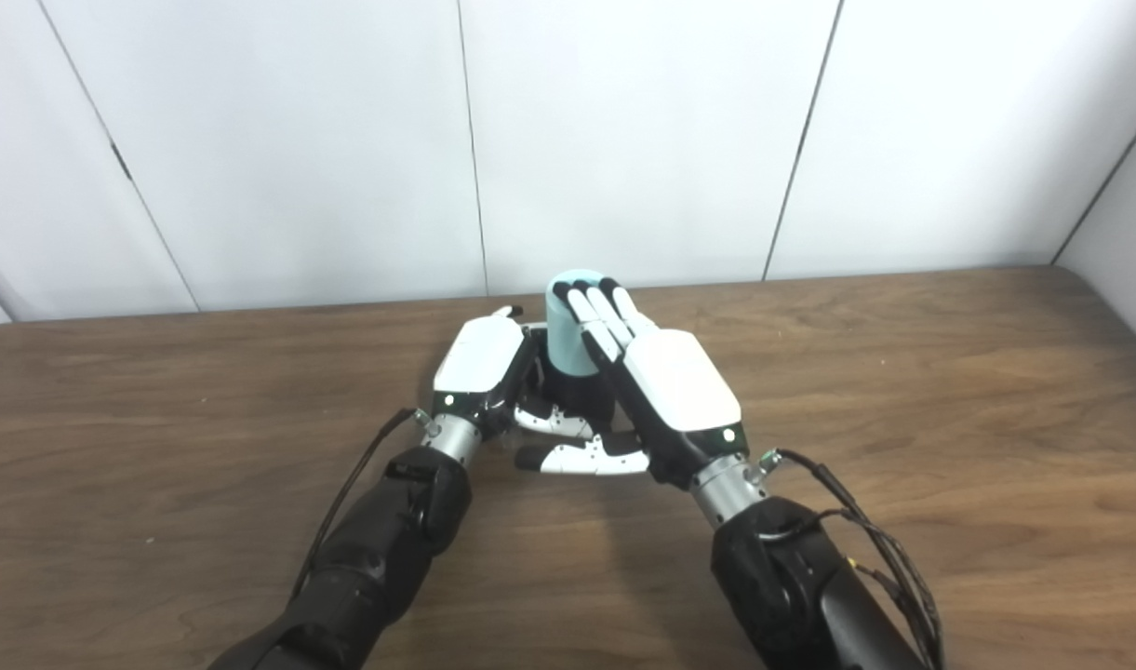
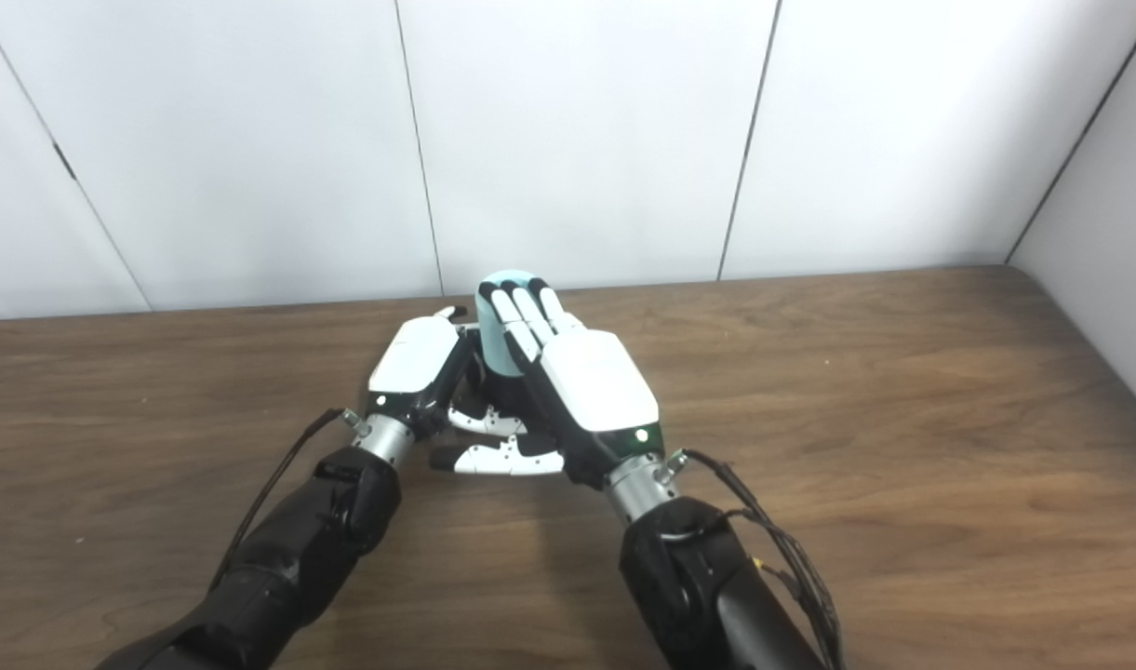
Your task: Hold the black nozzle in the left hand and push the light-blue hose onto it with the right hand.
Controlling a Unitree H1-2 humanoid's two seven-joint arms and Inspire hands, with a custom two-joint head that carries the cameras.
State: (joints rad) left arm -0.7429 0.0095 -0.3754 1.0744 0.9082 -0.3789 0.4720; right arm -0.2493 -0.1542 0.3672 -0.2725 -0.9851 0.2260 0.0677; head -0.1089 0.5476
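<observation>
A short light-blue hose (image 1: 566, 328) stands upright on top of the black nozzle (image 1: 581, 393), near the table's back middle. My left hand (image 1: 479, 368) is curled around the nozzle from the left, with its thumb in front of it. My right hand (image 1: 665, 381) comes in from the right. Its straight fingers (image 1: 597, 312) lie against the hose's right side and top rim, while its thumb (image 1: 581, 459) sticks out to the left, low and away from the hose. Most of the nozzle is hidden between the two hands.
The wooden table (image 1: 902, 372) runs up to white wall panels (image 1: 623, 140) just behind the hose. A side wall (image 1: 1126, 242) closes off the far right corner. Cables (image 1: 865, 530) hang along my right forearm.
</observation>
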